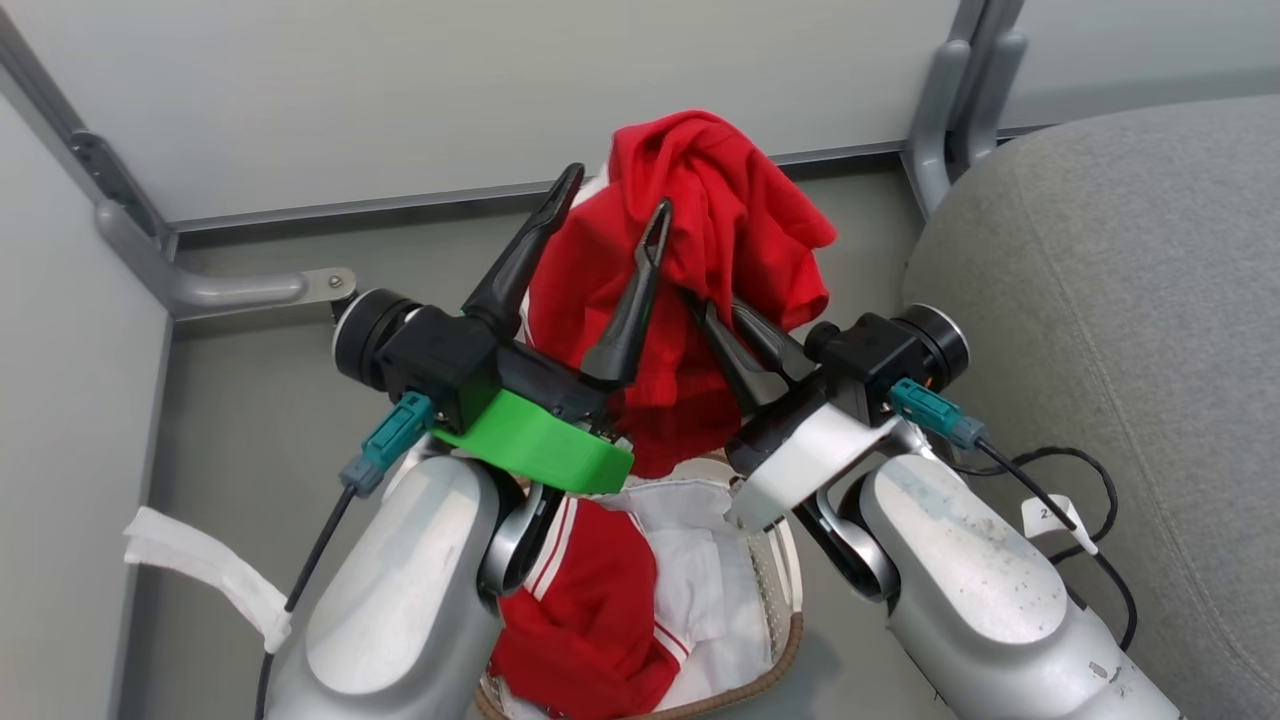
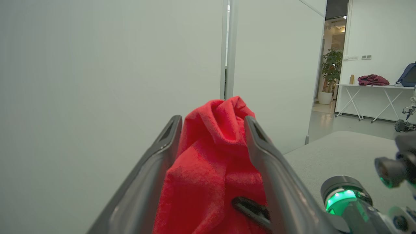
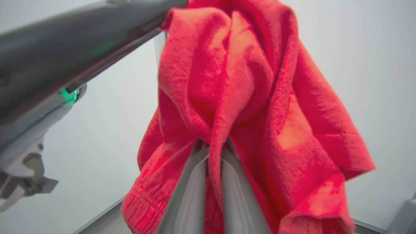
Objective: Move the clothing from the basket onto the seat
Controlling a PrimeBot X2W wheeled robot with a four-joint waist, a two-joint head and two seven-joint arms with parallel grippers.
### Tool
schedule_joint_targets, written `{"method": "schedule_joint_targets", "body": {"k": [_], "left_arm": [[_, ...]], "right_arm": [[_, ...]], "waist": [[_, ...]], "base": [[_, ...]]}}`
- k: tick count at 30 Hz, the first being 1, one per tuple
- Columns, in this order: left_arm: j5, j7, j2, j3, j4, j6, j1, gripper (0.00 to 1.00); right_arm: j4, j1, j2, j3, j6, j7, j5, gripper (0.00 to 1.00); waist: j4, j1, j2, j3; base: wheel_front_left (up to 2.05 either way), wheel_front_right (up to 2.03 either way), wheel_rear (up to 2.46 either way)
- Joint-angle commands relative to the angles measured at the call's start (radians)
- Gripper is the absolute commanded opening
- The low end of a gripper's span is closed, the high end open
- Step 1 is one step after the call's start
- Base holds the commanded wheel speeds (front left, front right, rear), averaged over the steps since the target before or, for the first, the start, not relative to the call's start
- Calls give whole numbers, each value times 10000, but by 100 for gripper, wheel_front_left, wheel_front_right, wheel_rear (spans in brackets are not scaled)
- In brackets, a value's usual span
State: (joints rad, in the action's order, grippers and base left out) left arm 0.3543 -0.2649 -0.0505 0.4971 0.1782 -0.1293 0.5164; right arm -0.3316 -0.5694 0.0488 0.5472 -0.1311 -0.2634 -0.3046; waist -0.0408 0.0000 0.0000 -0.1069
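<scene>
Head, red garment (image 1: 720, 200): held up above basket (image 1: 790, 640); seat (image 1: 1120, 250) to the right; more clothing (image 1: 590, 620) lies in basket.
Head, left gripper (image 1: 619, 190): jaws spread wide, clamping nothing.
Head, right gripper (image 1: 712, 305): pinched closed on a fold of the garment.
Left wrist, risk: garment bunched between the spread fingers (image 2: 260, 146); likely snags if right arm swings toward seat.
Right wrist, risk: only a thin fold between closed fingers (image 3: 191, 182); hanging weight may pull it free short of seat.

Cable tag (image 1: 1058, 520), marking illegible
</scene>
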Motion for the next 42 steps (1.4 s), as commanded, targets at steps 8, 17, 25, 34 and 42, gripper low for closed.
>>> {"method": "schedule_joint_targets", "body": {"k": [8,17,25,34,42], "left_arm": [[-487,8,-116,-327,241,-24,-605,100],[-611,8,-251,-460,261,-24,-1091,100],[-708,8,-304,-547,216,-24,-1373,100],[-278,9,-188,734,533,-23,-660,100],[-129,9,-473,1046,673,-23,-539,100]], "right_arm": [[336,548,41,-240,7,-20,231,0],[627,1111,39,-586,8,-20,382,0],[764,1608,32,-961,7,-20,515,0],[1322,2420,27,-2538,8,-20,1248,0],[929,1700,207,-3307,10,-20,2594,0]], "waist": [[-1298,0,0,-126],[-3108,0,0,-270],[-4909,0,0,-429],[-5174,0,0,-835],[-5193,0,0,-1359]], "base": [[0,0,0],[0,0,0],[0,0,0],[0,0,0],[4,4,4]]}}
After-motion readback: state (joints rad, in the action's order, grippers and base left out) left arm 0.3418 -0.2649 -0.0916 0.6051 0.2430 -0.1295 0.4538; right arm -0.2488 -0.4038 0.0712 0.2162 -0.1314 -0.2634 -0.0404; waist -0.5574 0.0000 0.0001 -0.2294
